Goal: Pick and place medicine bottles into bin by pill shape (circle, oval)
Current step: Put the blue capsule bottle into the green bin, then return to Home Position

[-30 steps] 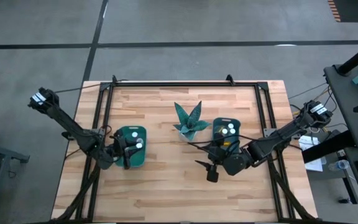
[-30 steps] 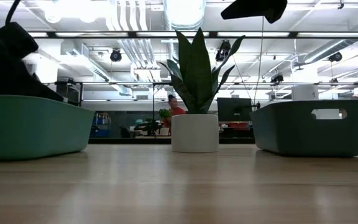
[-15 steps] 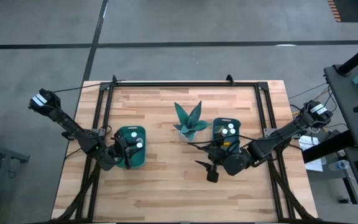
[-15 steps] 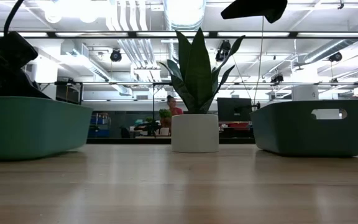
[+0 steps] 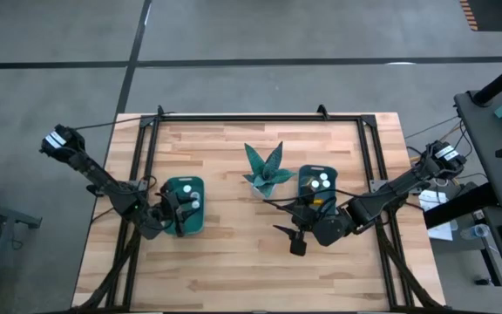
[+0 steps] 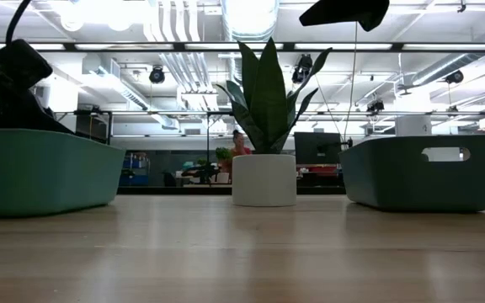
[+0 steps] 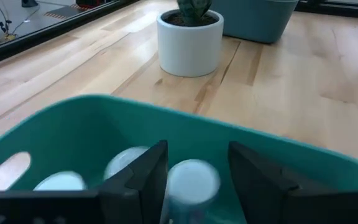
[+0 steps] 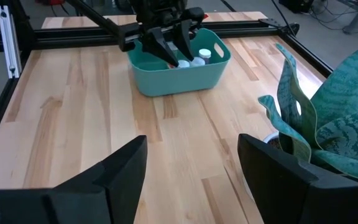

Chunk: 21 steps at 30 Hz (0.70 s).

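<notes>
High view: my left pincer [image 5: 179,212] hangs over the left teal bin [image 5: 184,207], white-capped medicine bottles [image 5: 195,203] inside. Right bin [image 5: 318,185] holds more caps. My right pincer [image 5: 296,238] waits over bare counter [image 5: 234,270] beside it.

Low view: both bins are smooth, matte plastic tubs; the potted plant [image 6: 264,135] stands between them.

Left wrist view: a round white-capped bottle [image 7: 193,182] sits between my parted fingers [image 7: 143,177]; whether I grip it I cannot tell. Best to spread fully, then lift straight clear of the rim.

Right wrist view: right pincer released, empty.
</notes>
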Tool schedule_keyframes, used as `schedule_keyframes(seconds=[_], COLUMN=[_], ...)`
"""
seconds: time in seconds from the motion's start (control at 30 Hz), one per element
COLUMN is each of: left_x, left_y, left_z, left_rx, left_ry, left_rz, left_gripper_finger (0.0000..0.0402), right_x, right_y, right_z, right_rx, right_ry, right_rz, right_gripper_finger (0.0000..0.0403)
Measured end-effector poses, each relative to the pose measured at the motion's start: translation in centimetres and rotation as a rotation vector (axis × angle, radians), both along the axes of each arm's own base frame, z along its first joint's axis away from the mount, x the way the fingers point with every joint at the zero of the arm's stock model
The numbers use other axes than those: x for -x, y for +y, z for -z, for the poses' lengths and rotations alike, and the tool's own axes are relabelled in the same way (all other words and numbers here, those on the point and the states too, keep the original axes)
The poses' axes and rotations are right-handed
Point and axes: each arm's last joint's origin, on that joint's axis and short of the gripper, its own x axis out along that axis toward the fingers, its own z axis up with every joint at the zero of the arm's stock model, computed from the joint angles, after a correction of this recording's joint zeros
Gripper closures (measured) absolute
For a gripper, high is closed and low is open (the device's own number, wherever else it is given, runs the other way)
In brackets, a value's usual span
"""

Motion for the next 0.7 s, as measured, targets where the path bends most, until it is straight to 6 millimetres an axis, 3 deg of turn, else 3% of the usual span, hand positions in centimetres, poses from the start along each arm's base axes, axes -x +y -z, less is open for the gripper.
schedule_keyframes(seconds=[0.37,0.7], left_x=[-0.8,-2.7], left_y=[-0.7,-2.4], left_z=[-2.3,-8.9], left_rx=[-0.009,-0.069], left_ry=[-0.057,-0.164], left_rz=[0.034,0.1], left_gripper_finger=[0.0249,0.0249], right_x=[0.0,0.5], right_y=[0.0,1.2], right_z=[0.0,0.1], right_rx=[0.017,0.167], right_ry=[0.004,-0.001], right_rz=[-0.009,-0.134], right_gripper_finger=[0.0164,0.0179])
